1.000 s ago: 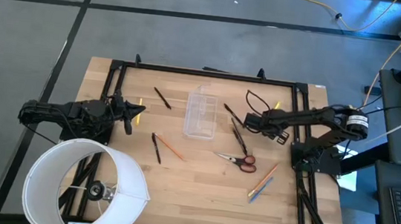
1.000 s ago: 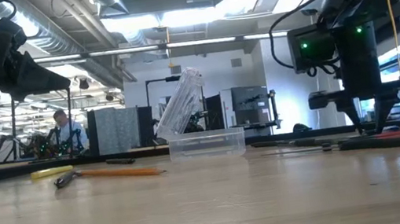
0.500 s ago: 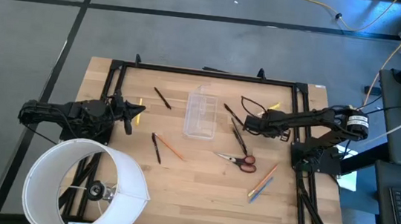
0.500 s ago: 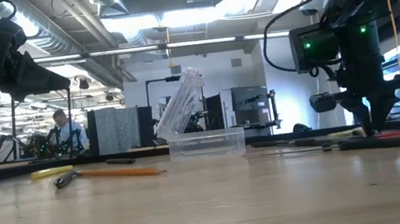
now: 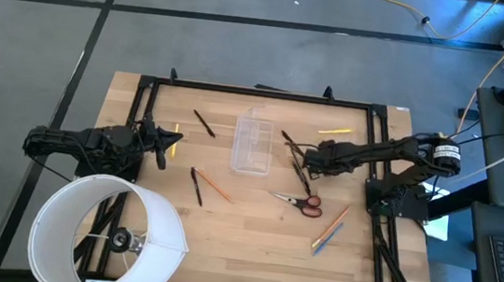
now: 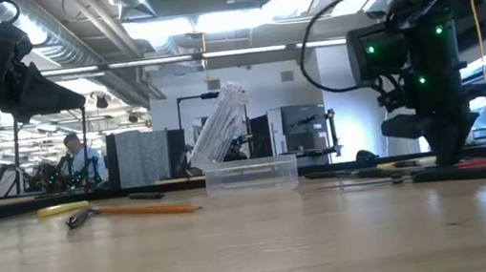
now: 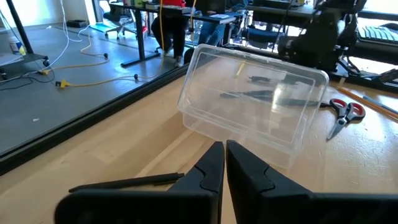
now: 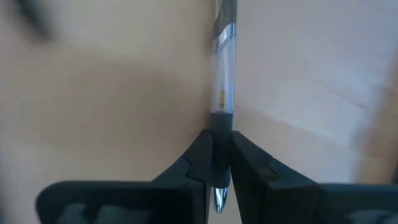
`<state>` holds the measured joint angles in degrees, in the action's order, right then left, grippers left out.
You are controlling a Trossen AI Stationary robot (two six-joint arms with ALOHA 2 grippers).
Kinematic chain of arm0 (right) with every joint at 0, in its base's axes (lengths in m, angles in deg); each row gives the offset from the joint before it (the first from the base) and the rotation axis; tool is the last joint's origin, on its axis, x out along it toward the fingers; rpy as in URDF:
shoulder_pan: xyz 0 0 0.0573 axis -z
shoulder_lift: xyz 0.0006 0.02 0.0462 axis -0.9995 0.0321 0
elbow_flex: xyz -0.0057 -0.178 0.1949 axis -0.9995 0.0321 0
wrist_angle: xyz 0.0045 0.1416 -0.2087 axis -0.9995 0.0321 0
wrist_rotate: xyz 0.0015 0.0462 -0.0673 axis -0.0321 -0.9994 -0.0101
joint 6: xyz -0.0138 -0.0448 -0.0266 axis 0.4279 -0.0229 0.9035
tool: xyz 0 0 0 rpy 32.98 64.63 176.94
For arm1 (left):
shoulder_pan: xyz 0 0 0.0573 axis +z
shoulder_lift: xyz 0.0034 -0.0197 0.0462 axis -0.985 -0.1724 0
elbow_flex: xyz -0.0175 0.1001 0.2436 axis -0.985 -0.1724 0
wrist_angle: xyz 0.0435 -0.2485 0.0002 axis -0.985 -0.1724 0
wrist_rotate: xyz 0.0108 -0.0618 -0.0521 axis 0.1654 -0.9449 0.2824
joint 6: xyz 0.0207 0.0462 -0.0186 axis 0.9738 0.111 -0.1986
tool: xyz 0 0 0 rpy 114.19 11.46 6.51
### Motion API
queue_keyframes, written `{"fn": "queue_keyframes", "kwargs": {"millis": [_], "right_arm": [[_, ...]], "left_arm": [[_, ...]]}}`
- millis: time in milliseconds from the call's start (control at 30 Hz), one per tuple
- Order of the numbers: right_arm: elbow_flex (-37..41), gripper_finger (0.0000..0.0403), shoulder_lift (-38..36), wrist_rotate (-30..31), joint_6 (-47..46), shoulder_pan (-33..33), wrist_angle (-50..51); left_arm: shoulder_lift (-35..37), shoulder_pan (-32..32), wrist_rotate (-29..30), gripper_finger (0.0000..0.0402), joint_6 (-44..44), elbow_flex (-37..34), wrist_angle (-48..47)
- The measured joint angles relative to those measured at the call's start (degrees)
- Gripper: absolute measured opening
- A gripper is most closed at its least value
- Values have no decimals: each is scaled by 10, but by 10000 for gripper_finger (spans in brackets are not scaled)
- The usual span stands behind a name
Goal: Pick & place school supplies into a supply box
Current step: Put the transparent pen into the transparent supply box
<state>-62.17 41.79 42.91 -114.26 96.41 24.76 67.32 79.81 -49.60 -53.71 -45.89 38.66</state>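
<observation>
- Where the pale wood-grain surface (image 5: 250, 244) comes nearest in the high view, a broad white cylinder (image 5: 106, 234) with a thin curved wall stands at the left corner, and slim orange and blue pencils (image 5: 329, 226) lie side by side toward the right.
- Small scissors (image 5: 297, 200) with red loop handles and bright metal blades lie flat mid-surface; a thin orange pencil (image 5: 217, 187) and a black pen (image 5: 196, 187) lie left of them.
- The right pincer (image 8: 216, 163) pinches the dark grip of a clear-barrelled pen (image 8: 222, 81), tip pointing back between its matte black fingers, just right of the box.
- The left pincer (image 7: 224, 163) hovers at the left edge, its smooth dark fingers pressed together, holding nothing.
- The supply box (image 5: 252, 146), a clear, glossy plastic rectangle with rounded corners, sits mid-surface with its lid (image 6: 218, 123) tilted up.
- Farther off lie a black pen (image 5: 203, 123) and a yellow pencil (image 5: 335, 131).
</observation>
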Motion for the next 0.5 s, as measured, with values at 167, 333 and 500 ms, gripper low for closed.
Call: {"fn": "queue_keyframes", "kwargs": {"millis": [167,333,500], "right_arm": [[-18,50,0,-11,76,-10,-14],[-24,50,0,34,114,-10,-8],[-25,50,-1,44,152,-10,-13]], "left_arm": [[0,0,0,8,0,0,0],[0,0,0,11,0,0,0],[0,0,0,12,-1,0,0]]}}
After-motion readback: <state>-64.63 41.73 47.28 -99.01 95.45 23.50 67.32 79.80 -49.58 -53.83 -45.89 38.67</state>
